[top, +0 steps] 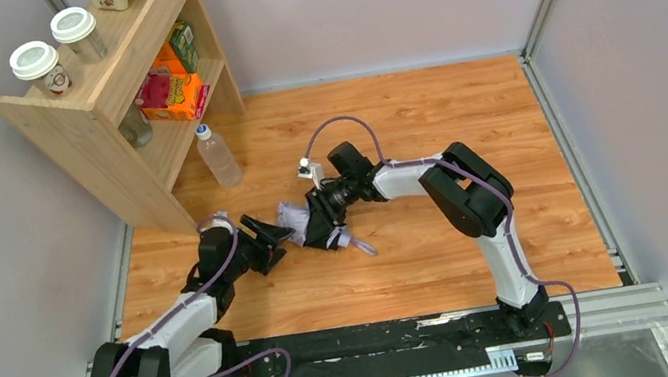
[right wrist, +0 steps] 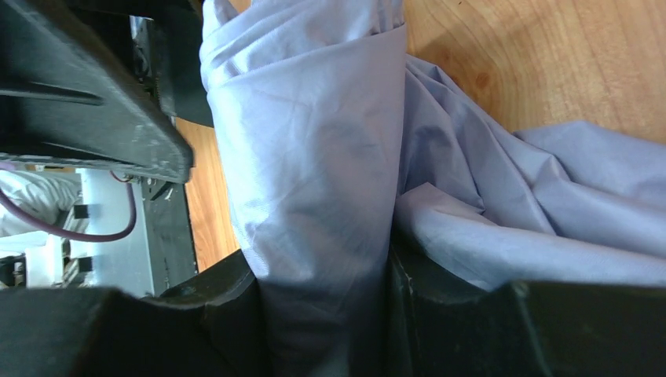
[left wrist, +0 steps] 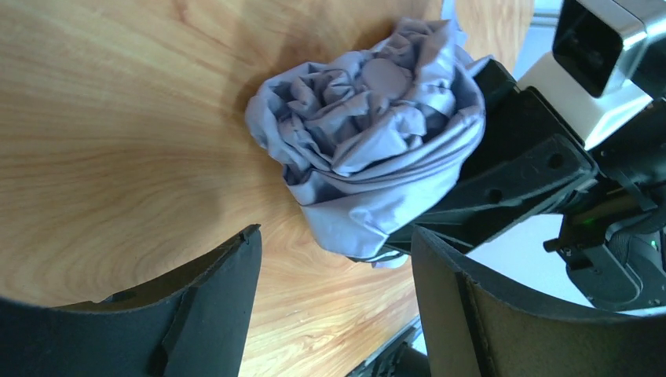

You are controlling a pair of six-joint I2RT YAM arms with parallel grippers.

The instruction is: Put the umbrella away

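The umbrella (top: 294, 219) is a crumpled pale lavender bundle lying on the wooden floor between my two grippers, with its strap (top: 360, 244) trailing to the right. My right gripper (top: 323, 225) is shut on the umbrella; in the right wrist view the folded fabric (right wrist: 314, 157) is pinched between both black fingers (right wrist: 212, 298). My left gripper (top: 275, 236) stands open just left of the bundle. In the left wrist view the umbrella's bunched end (left wrist: 369, 141) sits ahead of my left gripper (left wrist: 336, 236), touching neither finger. The shaft and handle are hidden.
A wooden shelf (top: 110, 112) stands at the back left with cups (top: 37, 65) on top and boxes (top: 173, 92) inside. A clear plastic bottle (top: 216, 154) stands on the floor beside it. Grey walls enclose the floor on three sides.
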